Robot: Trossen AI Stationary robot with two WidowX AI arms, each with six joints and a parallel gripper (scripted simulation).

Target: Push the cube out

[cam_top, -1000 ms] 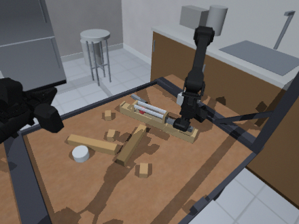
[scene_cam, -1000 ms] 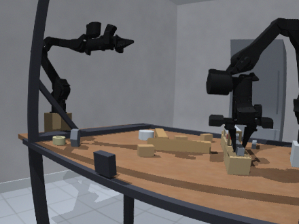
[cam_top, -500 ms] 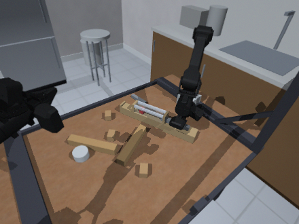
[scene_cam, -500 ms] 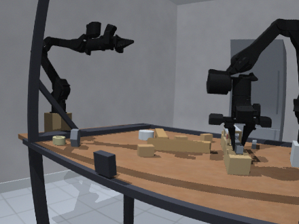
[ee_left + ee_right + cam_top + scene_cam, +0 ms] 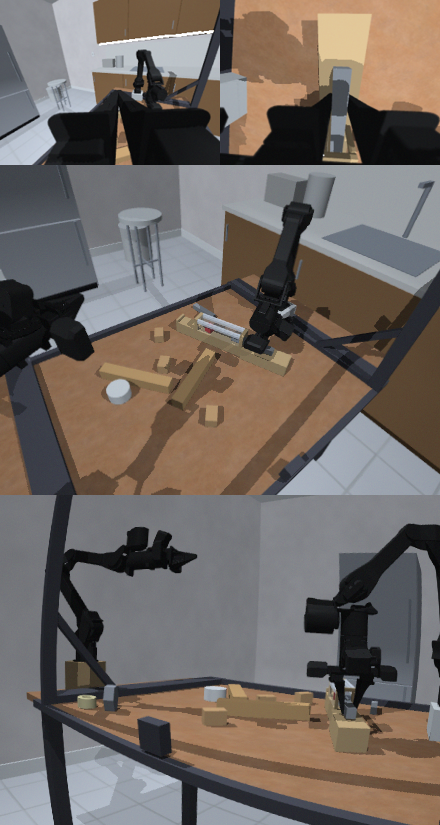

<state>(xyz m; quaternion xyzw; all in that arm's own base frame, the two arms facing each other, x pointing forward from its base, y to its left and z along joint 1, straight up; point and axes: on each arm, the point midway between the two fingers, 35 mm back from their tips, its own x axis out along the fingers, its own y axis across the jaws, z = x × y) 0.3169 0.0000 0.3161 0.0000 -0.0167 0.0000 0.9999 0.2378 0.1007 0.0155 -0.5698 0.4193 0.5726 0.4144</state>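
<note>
- My right claw point(image 5: 257, 344) point(image 5: 350, 705) point(image 5: 338, 96) grasps the grey bar point(image 5: 268, 350) point(image 5: 350, 712) point(image 5: 340, 90), long axis along the channel point(image 5: 220, 342) point(image 5: 351, 738) point(image 5: 345, 37).
- From it, the red cube point(image 5: 208, 329) lies inside, toward the stool-side table edge point(image 5: 135, 321).

The cube point(image 5: 208, 329) is red — the channel point(image 5: 212, 340) point(image 5: 351, 736) point(image 5: 345, 34) around it pale yellow-tan. The bar point(image 5: 340, 97) is grey-blue — the grippers point(image 5: 353, 697) point(image 5: 118, 92) point(image 5: 340, 96) plain black.

A kitchen: sink point(image 5: 385, 247), wooden cupboards point(image 5: 250, 250) point(image 5: 155, 18) (plus a fridge point(image 5: 45, 260) point(image 5: 415, 620) point(image 5: 16, 85)).
</note>
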